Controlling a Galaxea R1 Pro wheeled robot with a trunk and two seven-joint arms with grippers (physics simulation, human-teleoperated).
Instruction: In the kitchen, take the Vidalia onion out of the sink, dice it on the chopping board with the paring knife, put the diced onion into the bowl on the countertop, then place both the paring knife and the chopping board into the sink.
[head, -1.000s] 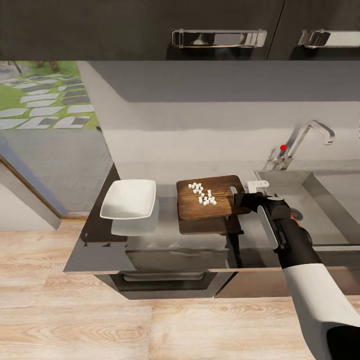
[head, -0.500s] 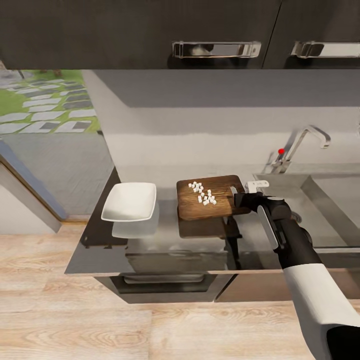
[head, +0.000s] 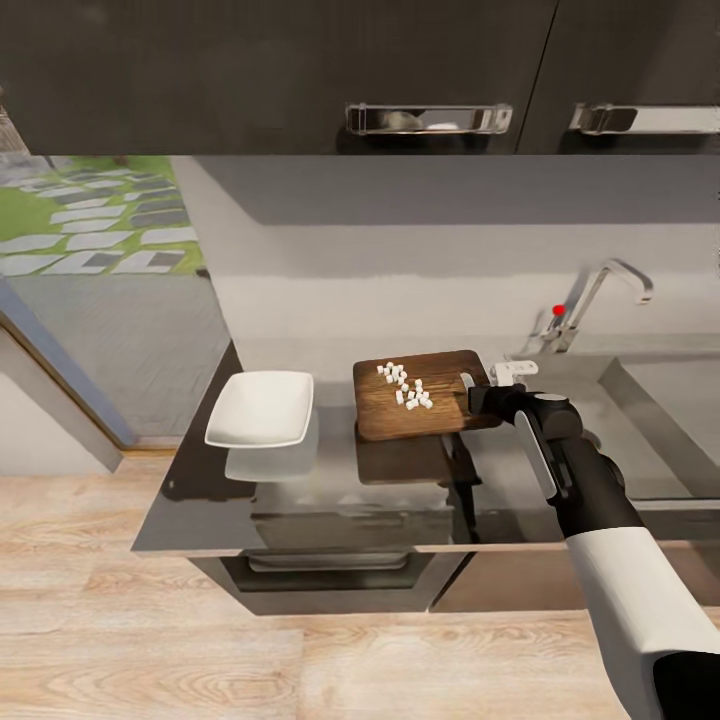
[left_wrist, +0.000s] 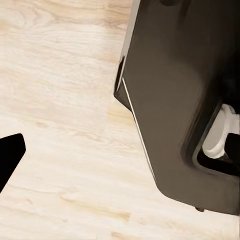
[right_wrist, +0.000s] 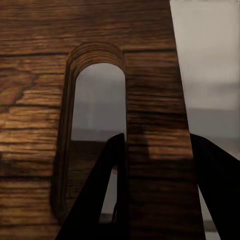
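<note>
- Head view: the chopping board (head: 415, 395) is held above the countertop (head: 330, 480) at centre frame, carrying a scatter of small white diced onion pieces (head: 405, 386) on its upper middle.
- The white bowl (head: 261, 409) sits just left of the board, apart from it, with nothing visible inside.
- The right gripper (head: 482, 391) is at the board's right edge, its black-and-white arm running in from the lower right corner.
- The sink (head: 660, 420) occupies the right edge of the frame, with the chrome tap (head: 606, 296) and red knob (head: 558, 310) at its back. Dark upper cabinets (head: 300, 70) span the top.
- Left wrist view: pale wooden floor (left_wrist: 60, 125) fills the left; a dark part of the robot's body (left_wrist: 175, 100) is on the right. One dark fingertip of the left gripper (left_wrist: 10, 155) pokes in at the left edge; whether it is released or clenched cannot be told.
- Right wrist view: the board's wood grain and its slot-shaped handle hole (right_wrist: 95, 130) are close up. The right gripper's two dark fingers (right_wrist: 107, 195) straddle the strip of wood between hole and edge, clamped on the board.
</note>
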